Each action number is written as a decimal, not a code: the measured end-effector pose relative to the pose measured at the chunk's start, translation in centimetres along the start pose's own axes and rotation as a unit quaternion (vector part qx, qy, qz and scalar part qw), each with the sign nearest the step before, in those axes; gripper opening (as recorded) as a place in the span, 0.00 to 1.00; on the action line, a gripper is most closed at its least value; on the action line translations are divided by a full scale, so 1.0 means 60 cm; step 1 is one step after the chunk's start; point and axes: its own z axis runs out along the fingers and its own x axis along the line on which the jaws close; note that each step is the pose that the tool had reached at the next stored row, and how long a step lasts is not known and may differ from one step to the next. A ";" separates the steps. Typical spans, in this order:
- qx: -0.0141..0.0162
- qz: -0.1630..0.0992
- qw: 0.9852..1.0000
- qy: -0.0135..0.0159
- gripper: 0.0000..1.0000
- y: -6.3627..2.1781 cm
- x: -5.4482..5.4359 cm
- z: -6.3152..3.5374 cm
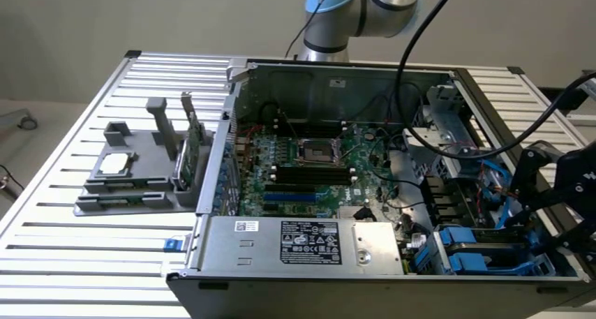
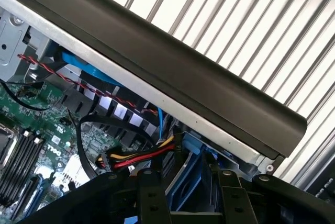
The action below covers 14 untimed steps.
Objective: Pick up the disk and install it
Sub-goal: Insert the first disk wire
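My black gripper (image 1: 551, 221) hangs over the drive bay at the exterior view's right end of the open computer case (image 1: 326, 75). Just below it sits a blue plastic carrier edge (image 1: 521, 266), which I take for the disk seen edge-on; its silver face and label are hidden. In the wrist view the gripper (image 2: 188, 203) frames a blue carrier piece (image 2: 191, 174) close against the case's black side wall (image 2: 172, 62). Whether the gripper touches the blue carrier cannot be told.
A second blue carrier (image 1: 465, 241) sits in the bay beside it. Red, yellow and black cables (image 2: 136, 157) run next to the gripper. The motherboard (image 1: 308, 165) and power supply (image 1: 298, 242) occupy the case. A grey fixture (image 1: 130, 183) holds a silver chip (image 1: 116, 164) and a green card (image 1: 191, 155).
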 end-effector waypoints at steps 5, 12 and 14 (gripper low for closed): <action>-0.002 0.012 1.000 0.002 0.43 -0.003 -0.004 0.000; -0.003 0.017 1.000 0.004 0.43 -0.007 -0.008 -0.001; -0.003 0.017 1.000 0.005 0.43 -0.008 -0.007 -0.001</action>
